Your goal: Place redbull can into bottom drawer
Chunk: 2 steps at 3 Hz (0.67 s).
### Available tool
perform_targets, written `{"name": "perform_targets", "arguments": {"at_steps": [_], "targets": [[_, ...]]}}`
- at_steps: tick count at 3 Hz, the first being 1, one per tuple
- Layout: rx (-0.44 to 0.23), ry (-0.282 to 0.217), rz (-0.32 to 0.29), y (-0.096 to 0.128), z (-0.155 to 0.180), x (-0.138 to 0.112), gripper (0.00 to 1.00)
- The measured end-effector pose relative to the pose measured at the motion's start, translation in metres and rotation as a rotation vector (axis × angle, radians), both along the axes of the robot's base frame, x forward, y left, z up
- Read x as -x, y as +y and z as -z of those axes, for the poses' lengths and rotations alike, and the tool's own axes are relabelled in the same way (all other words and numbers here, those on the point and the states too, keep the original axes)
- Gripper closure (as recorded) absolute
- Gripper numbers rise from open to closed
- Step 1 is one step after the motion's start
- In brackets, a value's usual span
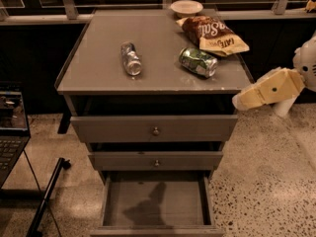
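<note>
The redbull can (130,59), slim and silver-blue, lies on its side on the left half of the grey cabinet top (98,68). The bottom drawer (155,204) is pulled out at the foot of the cabinet, with a bare flat floor. My gripper (243,100) comes in from the right, beside the cabinet's front right corner well above top height. It is well to the right of the can and holds nothing that I can see.
A fatter green can (198,61) lies on its side right of the redbull can. A brown chip bag (213,34) and a white bowl (186,7) sit at the back right. Two upper drawers with round knobs (155,131) stand slightly out. A laptop (11,127) stands at left.
</note>
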<state>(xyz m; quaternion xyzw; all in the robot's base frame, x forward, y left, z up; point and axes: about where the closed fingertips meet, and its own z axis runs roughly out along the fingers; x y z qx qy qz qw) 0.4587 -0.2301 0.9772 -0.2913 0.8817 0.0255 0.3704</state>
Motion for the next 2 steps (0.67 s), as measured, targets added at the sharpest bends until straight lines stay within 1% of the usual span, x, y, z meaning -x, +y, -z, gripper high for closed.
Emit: {"name": "perform_targets", "arguments": {"at_steps": [1,2], "targets": [[-0.108,-0.012,-0.006,0.022,0.009,-0.038,0.00],[-0.212,0.019,-0.023,0.053,0.022,-0.078,0.00]]}}
